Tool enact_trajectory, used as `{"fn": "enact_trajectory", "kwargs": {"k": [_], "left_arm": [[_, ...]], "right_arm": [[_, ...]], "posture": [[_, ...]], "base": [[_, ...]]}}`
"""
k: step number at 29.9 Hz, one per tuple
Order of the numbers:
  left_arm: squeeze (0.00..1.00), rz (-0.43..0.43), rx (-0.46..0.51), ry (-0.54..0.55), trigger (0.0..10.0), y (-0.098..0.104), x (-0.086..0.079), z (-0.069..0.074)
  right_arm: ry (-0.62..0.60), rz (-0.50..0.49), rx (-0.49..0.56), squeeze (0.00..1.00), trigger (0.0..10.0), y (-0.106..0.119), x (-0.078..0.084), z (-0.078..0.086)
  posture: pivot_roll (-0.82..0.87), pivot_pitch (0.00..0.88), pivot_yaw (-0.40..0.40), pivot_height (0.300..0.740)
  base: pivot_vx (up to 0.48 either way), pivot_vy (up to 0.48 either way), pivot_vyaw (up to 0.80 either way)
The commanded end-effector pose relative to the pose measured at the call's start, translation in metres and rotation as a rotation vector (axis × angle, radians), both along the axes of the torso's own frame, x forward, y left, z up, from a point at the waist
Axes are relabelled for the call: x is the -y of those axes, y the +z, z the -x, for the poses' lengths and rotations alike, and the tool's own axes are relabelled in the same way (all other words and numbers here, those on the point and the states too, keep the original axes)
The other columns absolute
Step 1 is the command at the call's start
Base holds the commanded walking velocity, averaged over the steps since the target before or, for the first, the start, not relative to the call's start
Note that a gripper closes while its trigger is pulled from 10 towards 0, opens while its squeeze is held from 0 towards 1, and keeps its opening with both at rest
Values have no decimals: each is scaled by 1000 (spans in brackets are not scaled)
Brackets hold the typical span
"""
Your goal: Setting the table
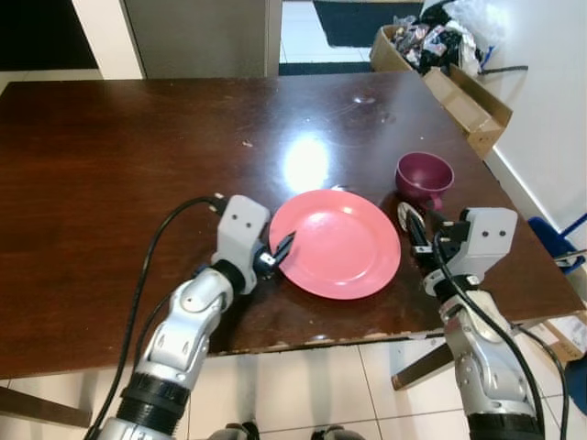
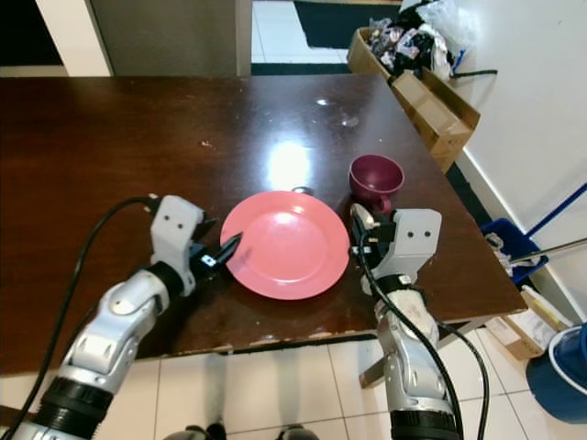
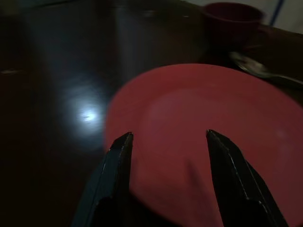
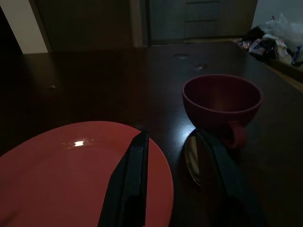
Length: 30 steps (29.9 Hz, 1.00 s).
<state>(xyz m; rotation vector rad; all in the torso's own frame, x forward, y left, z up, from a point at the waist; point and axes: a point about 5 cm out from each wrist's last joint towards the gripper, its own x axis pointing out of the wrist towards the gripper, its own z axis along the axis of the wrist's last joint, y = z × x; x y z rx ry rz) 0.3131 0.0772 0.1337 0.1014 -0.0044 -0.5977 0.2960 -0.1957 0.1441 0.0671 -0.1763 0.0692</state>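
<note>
- A pink plate [image 1: 336,243] lies on the dark wooden counter [image 1: 119,165], low and right of centre in the left eye view, near the counter's front edge.
- The left hand [image 1: 283,247] sits at the plate's left rim, its two black fingers [image 3: 117,161] spread apart with nothing between them; in the left wrist view their tips reach over the plate's edge.
- A maroon cup [image 1: 424,174] stands upright just beyond the plate's upper right side.
- A metal spoon [image 1: 410,217] lies between the plate and the cup, its bowl just beside the cup's base.
- The right hand [image 1: 420,237] is at the plate's right side, fingers parted; one finger lies over the spoon, and I cannot tell whether it grips it.
- Open cardboard boxes [image 1: 440,64] with clutter stand on the floor at the upper right.
</note>
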Motion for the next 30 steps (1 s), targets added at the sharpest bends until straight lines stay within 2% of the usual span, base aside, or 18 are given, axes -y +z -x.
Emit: {"fn": "enact_trajectory", "kwargs": {"k": [1,4,7,8,9,10,12,14,16,18,20,21,22,23,25,27,28,30], "left_arm": [[0,-25,5,-41,10000,-5,9,1],[0,-33,20,-73,10000,-4,18,1],[0,-90,69,-135,10000,-5,32,2],[0,-90,69,-135,10000,-5,32,2],[0,-138,106,-179,10000,-5,41,3],[0,-138,106,-179,10000,-5,41,3],[0,-195,125,-203,10000,-6,47,2],[0,-213,123,-209,10000,-8,49,1],[0,-285,50,-202,10000,-20,51,-5],[0,-304,17,-200,10000,-25,50,-6],[0,-346,-122,-170,10000,-43,42,-9],[0,-346,-122,-170,10000,-43,42,-9],[0,-342,-186,-158,10000,-51,35,-10],[0,-342,-186,-158,10000,-51,35,-10],[0,-318,-293,-130,10000,-63,20,-9],[0,-283,-345,-69,10000,-71,-3,-7],[0,-283,-345,-69,10000,-71,-3,-7],[0,-266,-367,-52,10000,-73,-15,-5]], "right_arm": [[-9,6,-17,0,10000,-4,3,2],[-8,12,-9,0,10000,-2,3,1],[-7,13,-2,0,10000,0,3,1],[-7,13,-2,0,10000,0,3,1],[-6,14,-1,0,10000,0,3,1],[-6,14,-1,0,10000,0,3,1],[-6,14,1,0,10000,1,2,0],[-6,15,2,0,10000,1,2,1],[-7,14,5,0,10000,1,1,1],[-7,14,6,0,10000,2,0,1],[-8,11,7,0,10000,1,-1,3],[-8,11,7,0,10000,1,-1,3],[-7,10,6,0,10000,1,-1,3],[-7,10,6,0,10000,1,-1,3],[-5,9,4,0,10000,0,-1,4],[0,9,2,0,10000,0,-2,4],[0,9,2,0,10000,0,-2,4],[3,9,1,0,10000,0,-2,3]], "posture": [[-129,37,39,740],[-131,39,40,740],[-129,41,39,740],[-129,41,39,740],[-130,43,40,740],[-130,43,40,740],[-129,47,44,740],[-129,49,48,740],[-131,52,56,740],[-131,52,56,740],[-132,56,61,740],[-132,56,61,740],[-132,56,61,740],[-132,56,61,740],[-128,59,63,740],[-119,64,60,740],[-119,64,60,740],[-119,64,60,740]], "base": [[0,0,0],[0,0,0],[0,0,0],[0,0,0],[0,0,0],[0,0,0],[0,0,0],[0,0,0],[0,0,0],[0,0,0],[0,0,0],[0,0,0],[0,0,0],[0,0,0],[0,0,0],[0,0,0],[0,0,0],[0,0,0]]}}
